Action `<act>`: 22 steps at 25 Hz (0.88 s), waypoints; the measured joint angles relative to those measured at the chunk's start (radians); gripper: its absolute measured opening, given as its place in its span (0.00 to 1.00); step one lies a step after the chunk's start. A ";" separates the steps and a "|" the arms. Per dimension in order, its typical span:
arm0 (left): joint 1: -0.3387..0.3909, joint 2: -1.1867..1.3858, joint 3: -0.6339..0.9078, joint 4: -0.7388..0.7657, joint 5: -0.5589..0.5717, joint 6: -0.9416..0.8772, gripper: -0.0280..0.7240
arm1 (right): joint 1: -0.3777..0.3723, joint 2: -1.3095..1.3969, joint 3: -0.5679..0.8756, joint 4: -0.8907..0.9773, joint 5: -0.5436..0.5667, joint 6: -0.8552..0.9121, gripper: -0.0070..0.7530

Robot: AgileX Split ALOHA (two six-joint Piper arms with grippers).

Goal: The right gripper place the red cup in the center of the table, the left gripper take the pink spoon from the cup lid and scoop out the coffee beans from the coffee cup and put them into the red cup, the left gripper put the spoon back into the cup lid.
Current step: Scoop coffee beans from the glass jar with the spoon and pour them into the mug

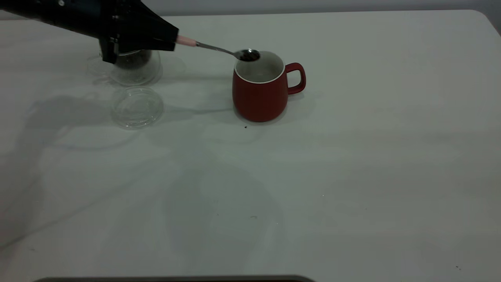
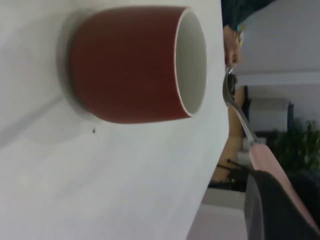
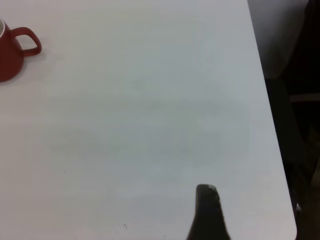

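Left gripper point(image 1: 172, 39), clamped on the pink spoon point(image 1: 219, 47), holds its long axis level, loaded bowl over the red cup point(image 1: 260, 92) rim on the gripper's side; right gripper's state untellable.

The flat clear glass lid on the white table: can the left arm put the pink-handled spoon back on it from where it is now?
Probably yes. The lid lies bare beside the clear glass cup, just under the left claw, with nothing between. The spoon is over the dark red mug, still loaded.
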 joint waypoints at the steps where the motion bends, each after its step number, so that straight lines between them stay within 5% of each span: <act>1: -0.008 0.000 0.000 0.000 -0.013 0.008 0.20 | 0.000 0.000 0.000 0.000 0.000 0.000 0.79; 7: -0.032 -0.003 -0.003 0.006 -0.113 0.095 0.20 | 0.000 0.000 0.000 0.000 0.000 0.000 0.79; 16: -0.062 -0.004 -0.031 -0.001 -0.153 0.573 0.20 | 0.000 0.000 0.000 0.000 0.000 0.000 0.79; 22: -0.058 -0.004 -0.032 -0.001 -0.142 0.571 0.20 | 0.000 0.000 0.000 0.000 0.000 0.000 0.79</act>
